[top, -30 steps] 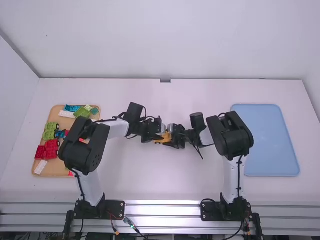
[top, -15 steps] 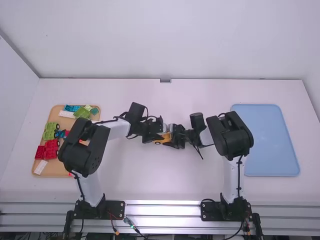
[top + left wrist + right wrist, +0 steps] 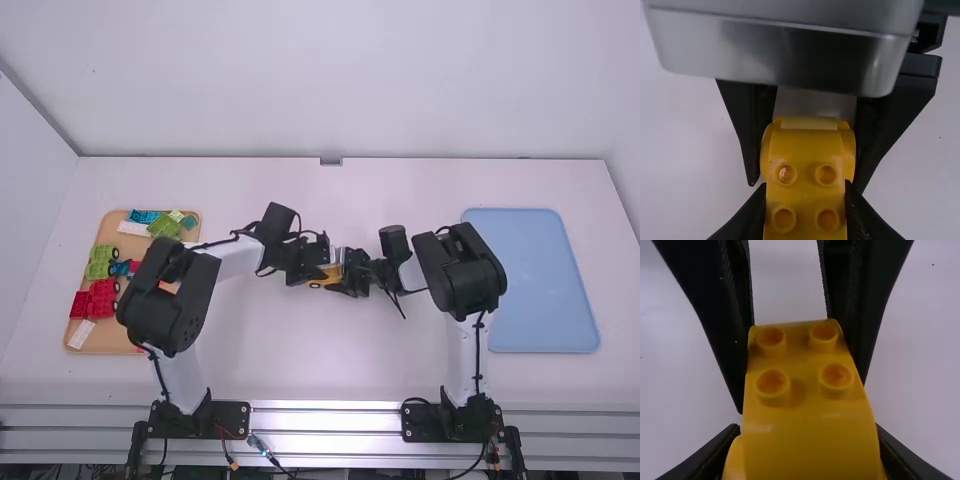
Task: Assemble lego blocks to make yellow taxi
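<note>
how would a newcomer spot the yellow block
On the white table, look between the tan tray and blue tray. Left hand and right hand grip the yellow block there. Its yellow sets it apart from the tan tray's red blocks and green blocks.

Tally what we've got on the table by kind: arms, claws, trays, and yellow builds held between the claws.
Arms: 2 (left arm, right arm)
Claws: 2 (left claw, right claw)
Trays: 2 (tan tray, blue tray)
Yellow build between the claws: 1
Total: 7
</note>
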`<state>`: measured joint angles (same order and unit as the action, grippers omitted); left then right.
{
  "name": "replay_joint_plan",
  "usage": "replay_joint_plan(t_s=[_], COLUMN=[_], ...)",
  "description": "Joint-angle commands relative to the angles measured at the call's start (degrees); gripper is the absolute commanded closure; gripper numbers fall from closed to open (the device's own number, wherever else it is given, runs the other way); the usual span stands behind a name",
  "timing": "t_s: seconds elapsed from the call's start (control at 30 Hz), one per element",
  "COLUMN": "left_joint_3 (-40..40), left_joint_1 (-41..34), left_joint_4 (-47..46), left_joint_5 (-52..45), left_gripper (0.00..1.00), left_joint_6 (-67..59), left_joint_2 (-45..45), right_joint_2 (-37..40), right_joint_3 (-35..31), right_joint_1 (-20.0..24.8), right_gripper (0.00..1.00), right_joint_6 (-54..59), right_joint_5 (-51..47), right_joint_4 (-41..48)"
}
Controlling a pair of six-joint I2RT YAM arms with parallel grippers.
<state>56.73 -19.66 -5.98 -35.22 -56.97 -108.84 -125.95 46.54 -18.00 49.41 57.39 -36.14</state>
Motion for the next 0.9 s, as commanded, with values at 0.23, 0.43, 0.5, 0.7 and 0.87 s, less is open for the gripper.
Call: replay_joint_plan(t_s=[0.23, 0.43, 0.5, 0.7, 0.87], left_joint_3=[-3.2, -1.8, -1.8, -1.8, -1.8], left_joint_1=[-0.3, -0.6, -0.3, 1.7, 1.7], left_joint_4=[-3.1, -4.4, -3.6, -2.4, -2.1], left_joint_5=[18.2, 18.4, 18.4, 19.6, 22.0], left_gripper=[0.98, 0.98, 0.98, 0.98, 0.98], left_joint_6=[3.2, 1.2, 1.1, 1.0, 0.6], left_joint_2=[-6.1, -6.1, -6.1, -6.0, -5.7], right_joint_2=[-1.4, -1.4, -1.4, -1.4, -1.4], right_joint_3=[0.0, 0.0, 0.0, 0.0, 0.0], right_joint_1=[-1.6, -1.6, -1.6, -1.6, -1.6], right_gripper=[0.44, 0.44, 0.44, 0.44, 0.44], right_joint_6=[-0.1, -0.1, -0.1, -0.1, -0.1], right_joint_5=[-0.8, -0.8, -0.8, -0.9, -0.8], right_joint_4=[0.6, 0.6, 0.6, 0.6, 0.6])
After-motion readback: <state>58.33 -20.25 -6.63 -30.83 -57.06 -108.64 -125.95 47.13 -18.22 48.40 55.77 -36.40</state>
